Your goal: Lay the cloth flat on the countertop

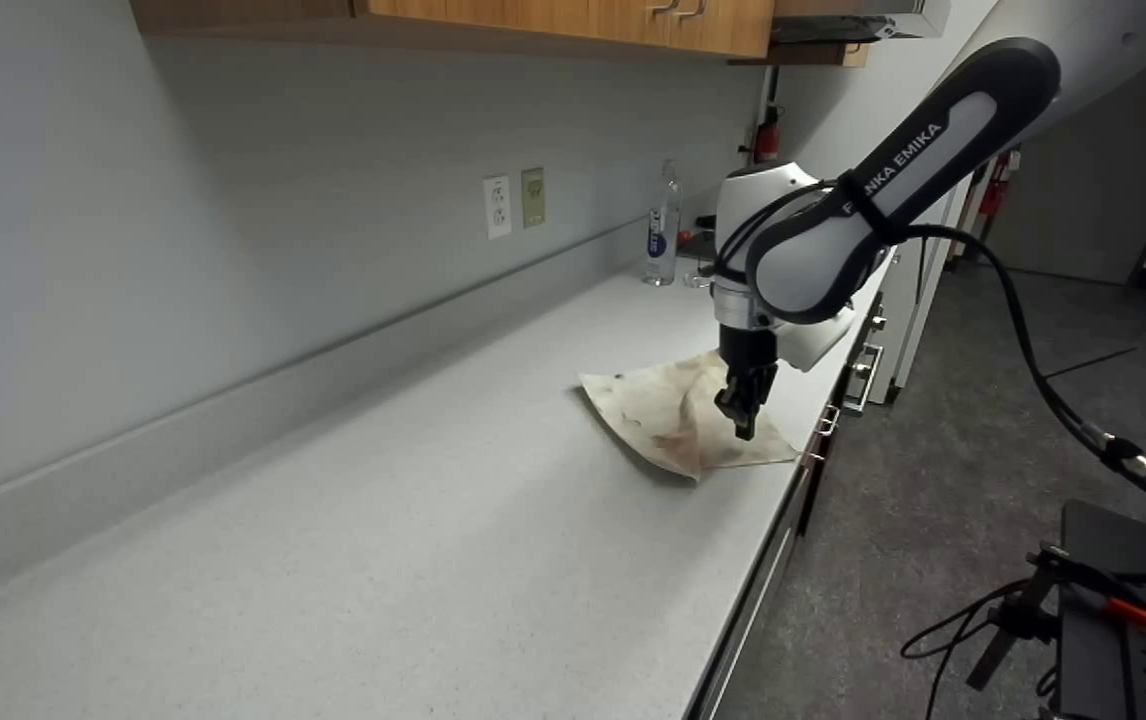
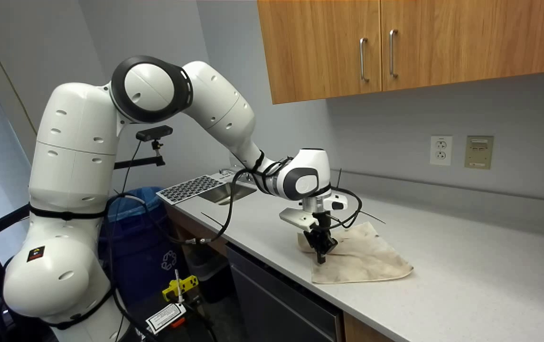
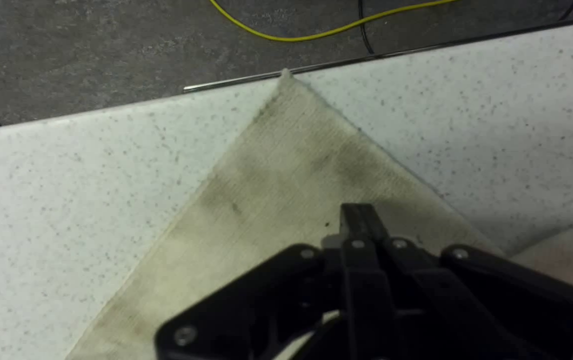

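The cloth (image 1: 633,405), beige with tan patches, is spread over the countertop (image 1: 413,560) with a raised crease near its middle and a slightly lifted left edge. In an exterior view the cloth (image 2: 367,263) lies mostly spread, its far part rumpled behind the gripper (image 2: 321,260). One corner of the cloth (image 3: 271,185) reaches the countertop's front edge in the wrist view. Above the cloth, my gripper (image 3: 364,207) points down, fingertips together, no fabric visible between them. Whether the tips touch the cloth I cannot tell. The arm hides part of the fabric.
A clear plastic bottle (image 1: 663,228) stands by the wall at the back of the counter. A sink (image 2: 227,192) with a drying mat (image 2: 191,190) lies farther along. Wooden cabinets (image 2: 324,47) hang overhead. Beyond the counter edge, a yellow cable (image 3: 291,38) lies on the floor.
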`<state>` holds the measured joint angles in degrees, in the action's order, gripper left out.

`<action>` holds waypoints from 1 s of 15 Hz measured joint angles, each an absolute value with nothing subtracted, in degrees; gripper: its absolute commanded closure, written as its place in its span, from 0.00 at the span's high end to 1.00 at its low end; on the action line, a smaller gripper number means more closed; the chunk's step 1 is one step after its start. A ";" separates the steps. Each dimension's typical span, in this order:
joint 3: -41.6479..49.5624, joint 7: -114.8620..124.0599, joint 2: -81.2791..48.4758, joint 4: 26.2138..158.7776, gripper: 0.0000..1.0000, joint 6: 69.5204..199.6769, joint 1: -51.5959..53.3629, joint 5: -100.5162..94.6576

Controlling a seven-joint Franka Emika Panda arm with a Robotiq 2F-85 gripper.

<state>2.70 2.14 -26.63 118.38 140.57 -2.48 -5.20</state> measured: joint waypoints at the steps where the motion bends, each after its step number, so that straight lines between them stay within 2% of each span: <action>1: 3.12 2.81 -26.66 118.82 0.00 141.73 -2.40 -5.25; 15: 7.16 9.08 -27.87 121.28 0.00 146.35 -1.70 -6.17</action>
<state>7.16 9.08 -27.87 121.28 146.35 -1.70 -6.17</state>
